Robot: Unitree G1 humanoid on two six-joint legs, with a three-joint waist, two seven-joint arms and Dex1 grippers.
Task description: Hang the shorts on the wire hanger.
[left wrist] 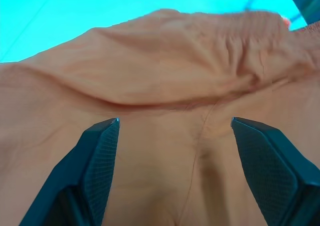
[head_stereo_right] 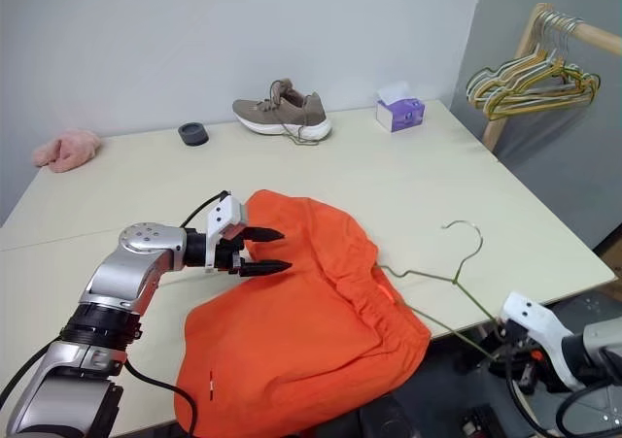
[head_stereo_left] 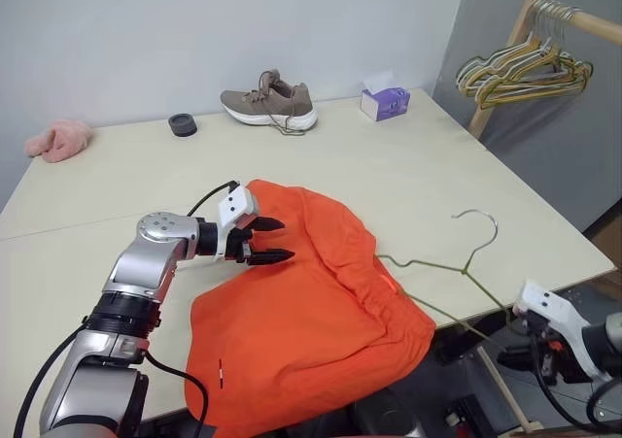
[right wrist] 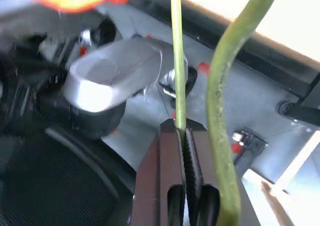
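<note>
Lying in a rumpled heap at the near edge of the table, the shorts sit directly under and beside the left gripper, with their lower part drooping over the table's front edge. The gathered waistband faces the robot's right, toward the wire hanger, whose hook curves up over the tabletop while one wire runs into the folds of the waistband and another slants down past the table edge.

The left gripper hangs over the upper left part of the orange fabric with its two black fingers spread wide; the wrist view shows cloth between and beyond the fingertips, but nothing is pinched, and whether the tips touch the fabric cannot be told.

The right gripper is out past the table's front edge, its jaws pressed together on a thin green wire of the hanger, which rises straight from between them. A second, thicker-looking length of the same wire bends past just beside the jaws, out of focus.

From the head views the right gripper's fingers are hard to make out against the dark floor, and only its white housing is plain. Where the hanger's wire ends inside the shorts is hidden by the cloth. A blurred orange patch at one corner of the right wrist view is too indistinct to identify.
</note>
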